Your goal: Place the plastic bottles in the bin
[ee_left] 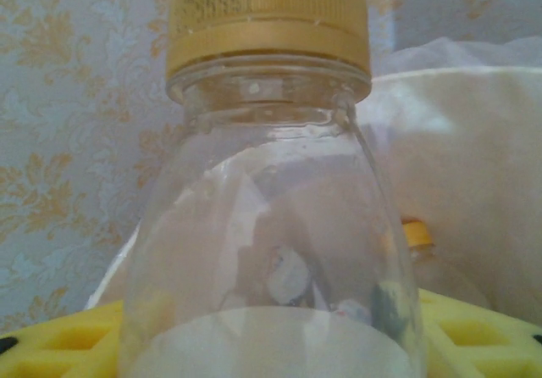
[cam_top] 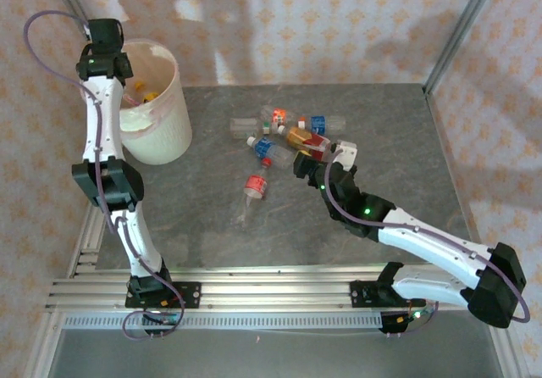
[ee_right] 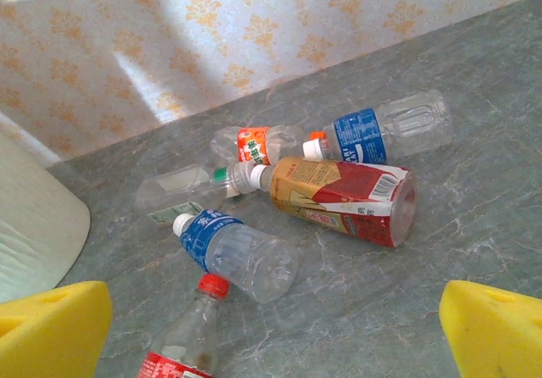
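The top view gives the layout. The bin [cam_top: 168, 128] stands at the far left of the table [cam_top: 212, 225], and the left arm reaches over its rim. What the arm carries is hard to see there.

The left wrist view shows it: one clear bottle [ee_left: 271, 225] with a dull yellow cap sits between the yellow fingers [ee_left: 51, 348] of the left gripper [ee_left: 271, 357]. The pale lining of the bin is behind it. I cannot tell if the fingers press the bottle or only stand beside it. Behind it, one orange-capped bottle [ee_left: 417, 236] is inside the bin.

The right wrist view is best for counting the plastic bottles [ee_right: 339, 196] on the table. There are six, all lying down, grouped near the middle:
- two with blue labels
- one with an orange label
- one larger with a red and gold label
- one with a green cap
- one with a red cap

The right gripper [ee_right: 271, 336] hovers near them, with its fingers spread wide and nothing between them.
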